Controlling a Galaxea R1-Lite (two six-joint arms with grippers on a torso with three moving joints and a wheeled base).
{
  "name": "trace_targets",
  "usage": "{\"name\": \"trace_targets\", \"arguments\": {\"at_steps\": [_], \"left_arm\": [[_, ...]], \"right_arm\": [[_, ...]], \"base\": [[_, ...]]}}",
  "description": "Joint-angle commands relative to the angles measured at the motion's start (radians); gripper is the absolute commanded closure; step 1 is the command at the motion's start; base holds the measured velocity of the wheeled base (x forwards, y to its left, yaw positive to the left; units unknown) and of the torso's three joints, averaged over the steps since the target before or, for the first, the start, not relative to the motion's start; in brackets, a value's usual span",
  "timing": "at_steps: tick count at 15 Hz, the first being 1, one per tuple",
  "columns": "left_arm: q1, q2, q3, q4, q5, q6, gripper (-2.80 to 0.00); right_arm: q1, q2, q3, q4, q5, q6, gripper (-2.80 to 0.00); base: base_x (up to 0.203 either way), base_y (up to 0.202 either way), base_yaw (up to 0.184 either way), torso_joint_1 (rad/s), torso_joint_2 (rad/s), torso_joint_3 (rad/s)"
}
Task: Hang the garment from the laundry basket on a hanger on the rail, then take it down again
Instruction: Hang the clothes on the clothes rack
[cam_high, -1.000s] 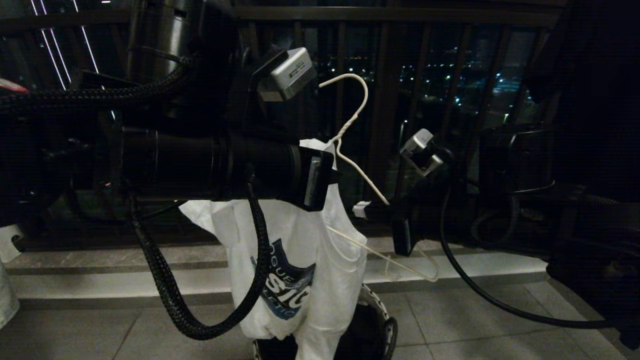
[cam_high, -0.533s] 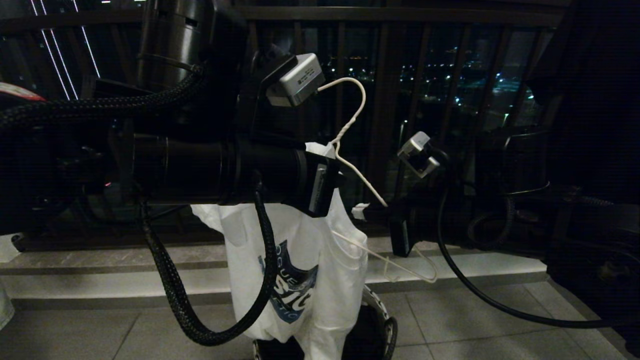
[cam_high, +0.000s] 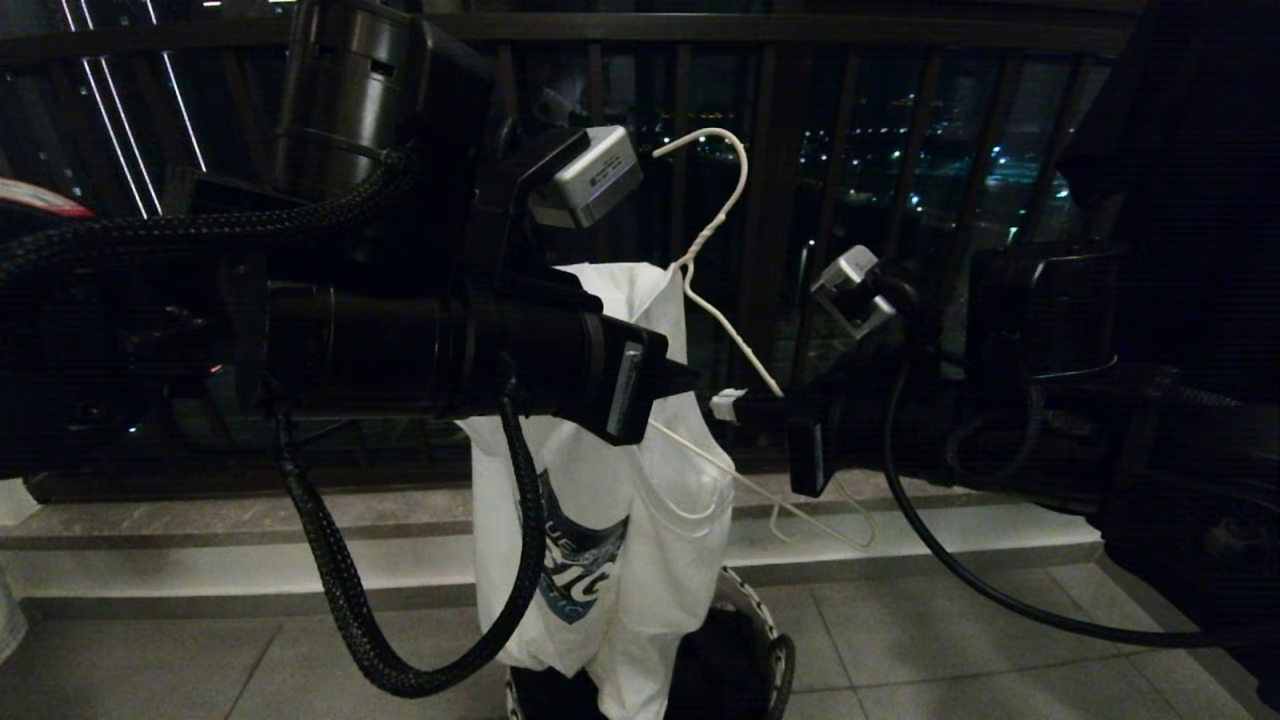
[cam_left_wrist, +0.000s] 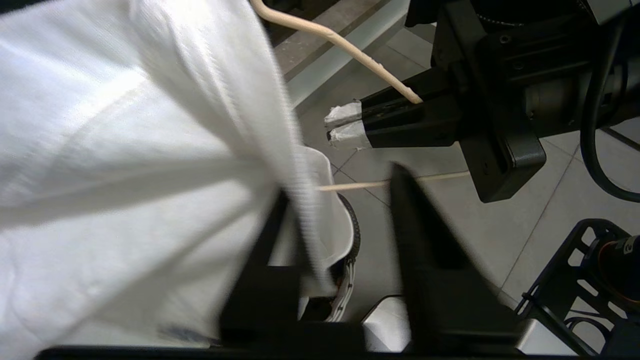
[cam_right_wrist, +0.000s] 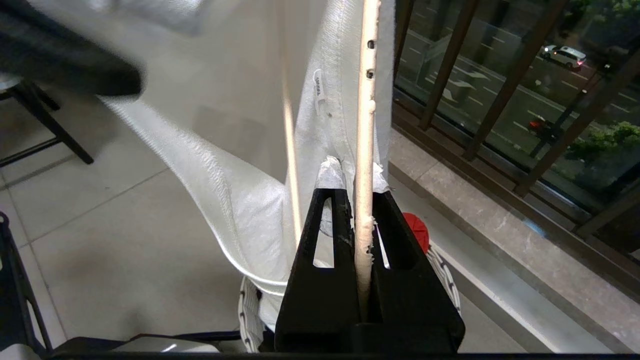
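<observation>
Above laundry basket (cam_high: 765, 640), garment (cam_high: 600, 500), hanger (cam_high: 715, 240)

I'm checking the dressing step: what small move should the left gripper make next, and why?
Probably draw the left gripper clear of the T-shirt. Its jaws stand apart with fabric lying loose between them, while the right gripper clamps the wire hanger that carries the shirt.

High balcony at night – railing bars (cam_high: 770, 200); tiled floor (cam_high: 950, 640) (city lights beyond)

Garment (cam_high: 600, 480) seemingly on hanger (cam_high: 715, 225)
</observation>
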Motion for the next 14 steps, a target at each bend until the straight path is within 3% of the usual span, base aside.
{"name": "trace_targets", "arguments": {"at_steps": [1, 9, 13, 14], "left_arm": [[0.004, -0.004, 0.002, 0.003, 0.002, 0.001, -2.8], [0.016, -0.115, 0.118, 0.008, 0.034, 0.043, -2.8], [0.146, -0.191, 0.128, 0.031, 0.037, 0.08, -2.8], [0.184, -0.2, 0.124, 0.049, 0.037, 0.109, 0.0]], "right_arm": [[0.0, -0.005, 0.0, -0.003, 0.002, -0.001, 0.0], [-0.016, -0.035, 0.001, -0.003, 0.003, 0.0, 0.0], [-0.016, -0.042, 0.003, -0.003, 0.003, -0.001, 0.0], [-0.016, -0.043, 0.004, -0.003, 0.004, -0.001, 0.0]], "base": [[0.0, 0.0, 0.0, 0.0, 0.0, 0.0], [0.0, 0.0, 0.0, 0.0, 0.0, 0.0], [0.0, 0.0, 0.0, 0.0, 0.0, 0.0], [0.0, 0.0, 0.0, 0.0, 0.0, 0.0]]}}
